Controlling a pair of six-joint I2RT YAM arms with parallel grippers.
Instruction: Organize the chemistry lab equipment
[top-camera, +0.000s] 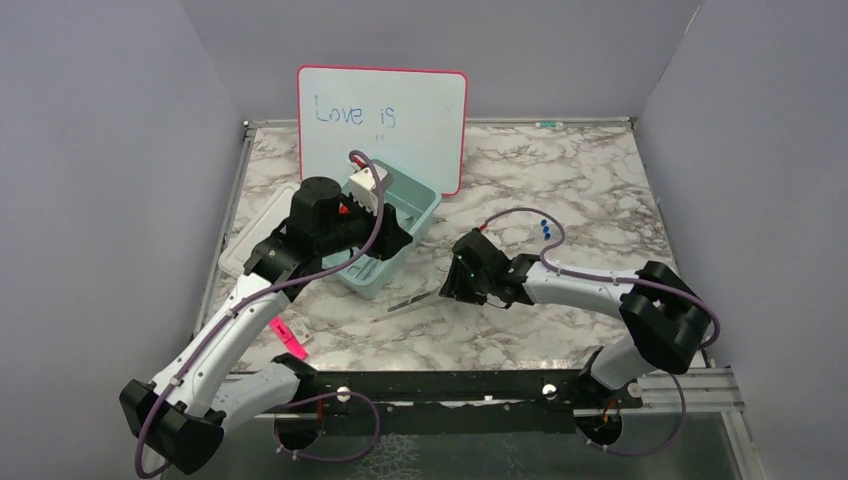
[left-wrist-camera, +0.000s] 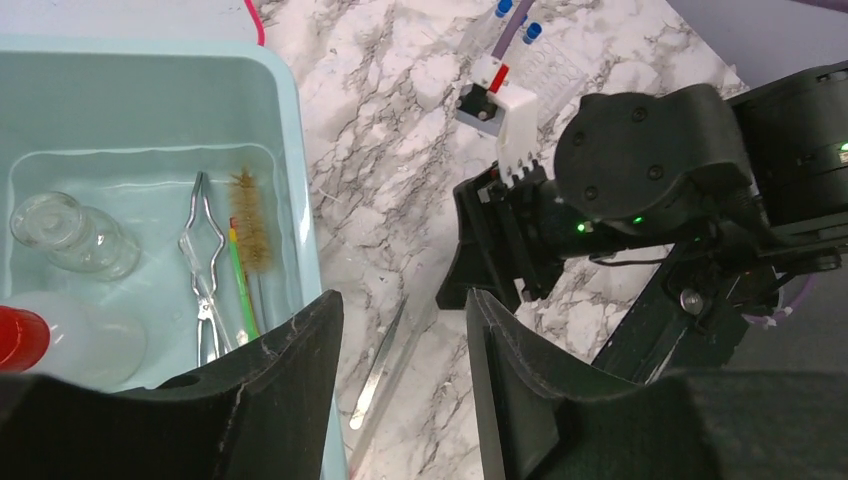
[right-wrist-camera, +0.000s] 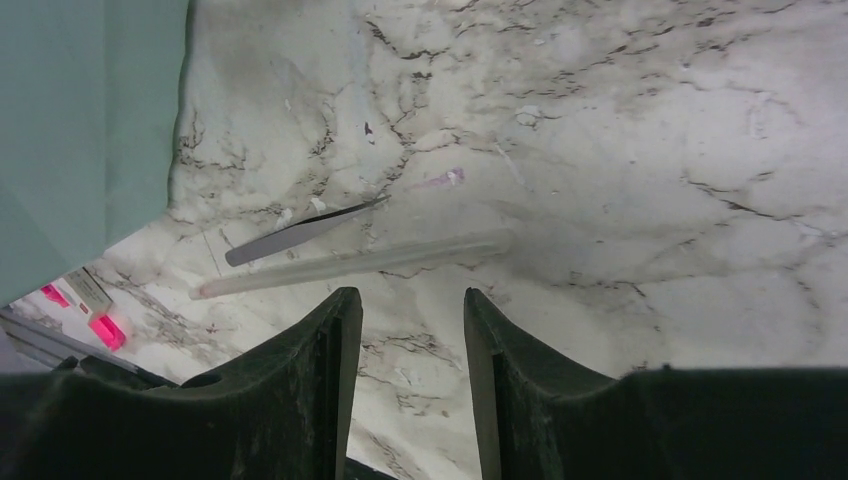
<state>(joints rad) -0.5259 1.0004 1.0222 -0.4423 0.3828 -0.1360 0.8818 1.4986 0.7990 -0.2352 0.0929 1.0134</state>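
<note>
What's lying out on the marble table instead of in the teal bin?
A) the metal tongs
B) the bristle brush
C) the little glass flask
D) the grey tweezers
D: the grey tweezers lie on the marble table beside the teal bin, while the bristle brush, glass flask and metal tongs sit inside it.

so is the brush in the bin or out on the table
In. The brush lies on the floor of the teal bin, beside the metal tongs, inside its walls.
</note>
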